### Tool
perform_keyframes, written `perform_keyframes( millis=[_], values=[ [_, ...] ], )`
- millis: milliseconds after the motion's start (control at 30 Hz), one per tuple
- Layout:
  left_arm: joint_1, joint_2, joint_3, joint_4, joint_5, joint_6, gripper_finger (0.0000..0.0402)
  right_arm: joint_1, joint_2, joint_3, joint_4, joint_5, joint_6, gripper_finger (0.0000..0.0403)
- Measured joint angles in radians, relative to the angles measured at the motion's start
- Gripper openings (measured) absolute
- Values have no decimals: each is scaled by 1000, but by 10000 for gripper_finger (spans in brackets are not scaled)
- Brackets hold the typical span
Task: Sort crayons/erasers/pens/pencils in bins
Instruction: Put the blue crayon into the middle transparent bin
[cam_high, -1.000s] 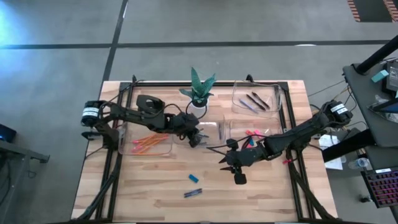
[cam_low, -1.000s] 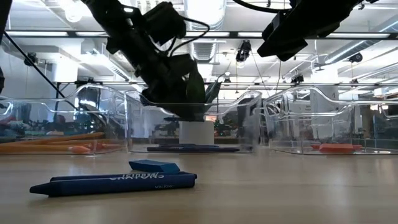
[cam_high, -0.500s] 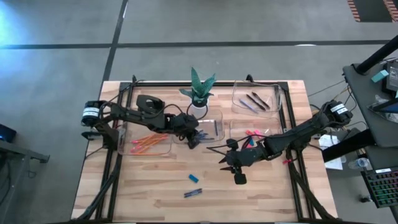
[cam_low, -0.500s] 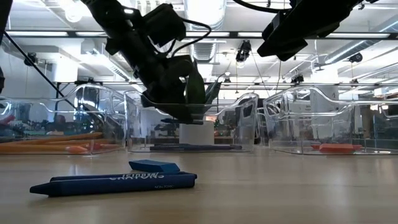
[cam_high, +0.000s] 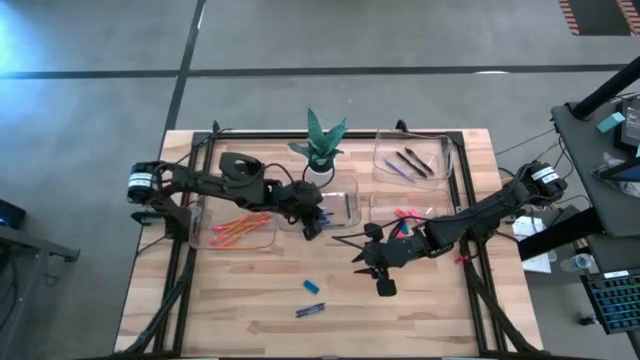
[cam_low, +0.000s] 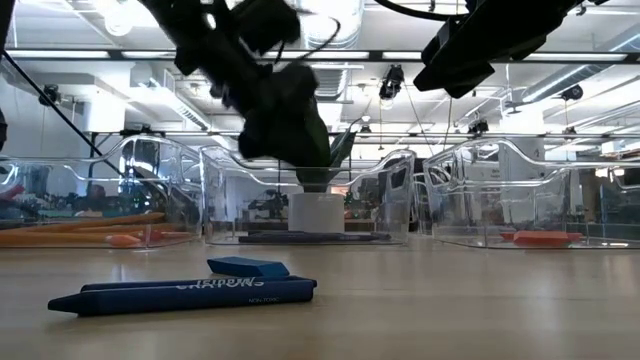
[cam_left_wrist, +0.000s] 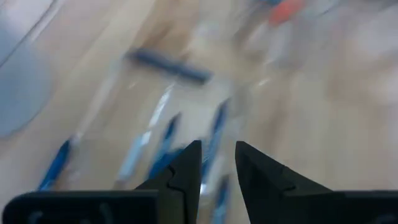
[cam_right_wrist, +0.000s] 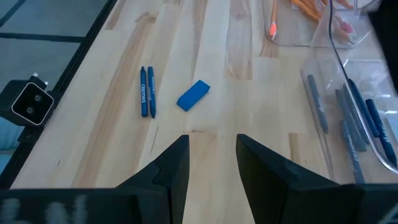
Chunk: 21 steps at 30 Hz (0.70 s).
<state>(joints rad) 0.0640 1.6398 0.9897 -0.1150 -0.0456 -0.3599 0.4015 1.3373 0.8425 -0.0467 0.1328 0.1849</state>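
Observation:
My left gripper (cam_high: 312, 224) hangs open and empty over the middle clear bin (cam_high: 340, 226). Several blue crayons (cam_left_wrist: 166, 140) lie in that bin. My right gripper (cam_high: 364, 256) is open and empty above the bare table in front of the bins. Two blue crayons (cam_right_wrist: 147, 99) lie side by side on the table near its front, also in the low view (cam_low: 185, 295). A blue eraser (cam_right_wrist: 193, 94) lies flat just beyond them. Orange pencils (cam_high: 236, 229) lie in the left bin, pink erasers (cam_high: 404, 214) in the right bin, and dark pens (cam_high: 410, 161) in the far right bin.
A white pot with a green plant (cam_high: 318, 168) stands behind the middle bin. A black desk object (cam_high: 238, 165) sits at the far left. Bare wood (cam_high: 220, 295) lies in front of the bins, around the loose crayons and eraser.
My left gripper has risen above the middle bin; in the low view it stands higher than before. The loose crayons and the eraser lie where they were. My right arm has kept still.

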Motion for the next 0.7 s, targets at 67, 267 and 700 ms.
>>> perform_keyframes(
  millis=[67,267,700],
  values=[
    [-1,-34,15,3,67,-1,84,0,0,0,0,0,13,123],
    [-71,-141,25,0,127,-35,84,20,10,2,33,0,19,123],
    [-496,-165,19,-8,51,-298,85,99,256,19,370,-1,-18,123]
  ],
)
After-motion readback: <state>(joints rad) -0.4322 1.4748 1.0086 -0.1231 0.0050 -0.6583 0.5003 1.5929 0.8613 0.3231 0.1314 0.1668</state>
